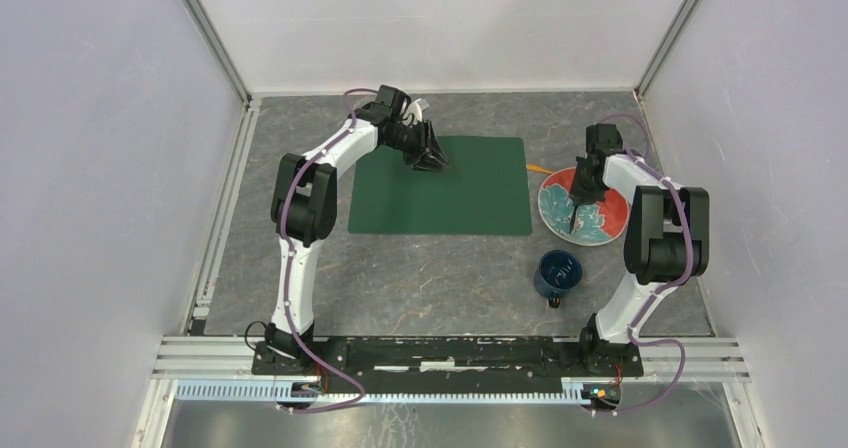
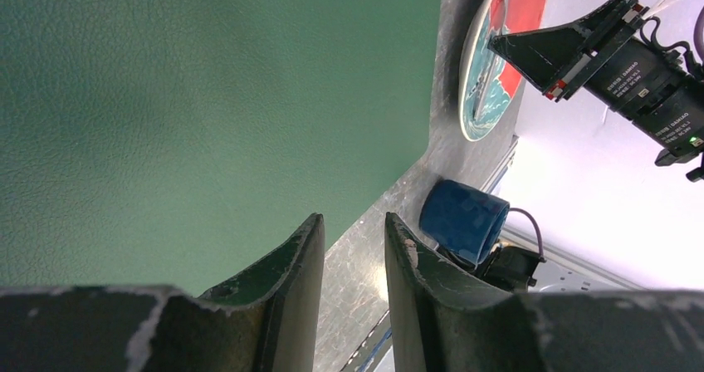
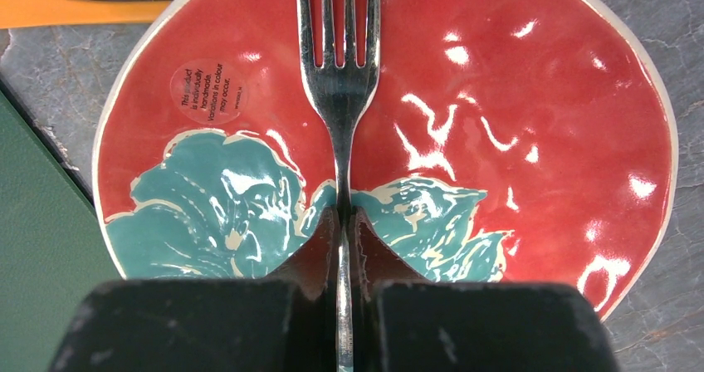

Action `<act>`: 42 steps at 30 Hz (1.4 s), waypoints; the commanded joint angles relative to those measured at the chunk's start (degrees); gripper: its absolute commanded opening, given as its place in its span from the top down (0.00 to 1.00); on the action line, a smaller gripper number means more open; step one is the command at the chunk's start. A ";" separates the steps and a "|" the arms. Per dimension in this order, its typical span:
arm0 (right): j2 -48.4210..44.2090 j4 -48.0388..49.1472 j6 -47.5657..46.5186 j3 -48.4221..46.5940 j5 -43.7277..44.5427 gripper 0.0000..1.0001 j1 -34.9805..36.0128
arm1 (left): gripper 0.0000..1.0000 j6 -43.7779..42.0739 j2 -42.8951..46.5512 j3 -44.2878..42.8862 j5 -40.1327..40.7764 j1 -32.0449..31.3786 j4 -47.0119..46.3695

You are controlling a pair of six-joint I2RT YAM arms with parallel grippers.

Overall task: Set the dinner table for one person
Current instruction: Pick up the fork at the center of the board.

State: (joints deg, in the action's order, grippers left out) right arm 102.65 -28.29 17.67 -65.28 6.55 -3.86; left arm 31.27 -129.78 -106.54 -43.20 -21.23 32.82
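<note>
Bright diffuse light, soft shadows; white glare patches on glossy plate (image 3: 540, 98)

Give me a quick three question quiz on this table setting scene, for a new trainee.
1. True or false: the right gripper holds a fork over the plate.
2. Multiple choice: the left gripper hovers over A) the blue mug, B) the green placemat, C) the plate.
3. Fill in: the mug stands on the ___, not the placemat.
Key: 1 true; 2 B; 3 dinner table.
</note>
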 commanded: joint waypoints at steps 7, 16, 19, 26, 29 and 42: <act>6.61 -2.92 -1.08 -9.44 1.02 1.00 -0.89 | 0.61 -1.49 1.21 -1.42 0.94 0.06 -0.51; 10.92 -5.00 -1.06 -18.18 -0.15 1.00 -0.89 | 0.61 -1.13 0.73 -2.23 1.27 0.05 -0.55; 11.93 -5.18 -0.78 -20.48 -0.68 1.00 -1.06 | 0.61 -0.90 0.60 -2.52 1.35 0.06 -0.51; 13.70 -5.46 0.30 -26.16 -3.12 1.00 -1.42 | 0.61 -0.42 0.57 -2.71 1.29 0.06 -0.52; 14.73 -5.47 0.95 -28.46 -4.08 1.00 -1.88 | 0.61 -0.46 0.69 -2.39 1.26 0.14 -0.54; 19.09 -0.74 8.21 -34.87 -10.77 1.00 -4.34 | 0.61 -0.99 1.94 0.05 1.54 0.07 -0.55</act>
State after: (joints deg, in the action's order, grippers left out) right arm 120.68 -32.75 21.96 -97.06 -1.76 -7.38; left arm 31.31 -129.78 -106.87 -42.02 -21.23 32.84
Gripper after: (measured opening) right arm 0.020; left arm 0.389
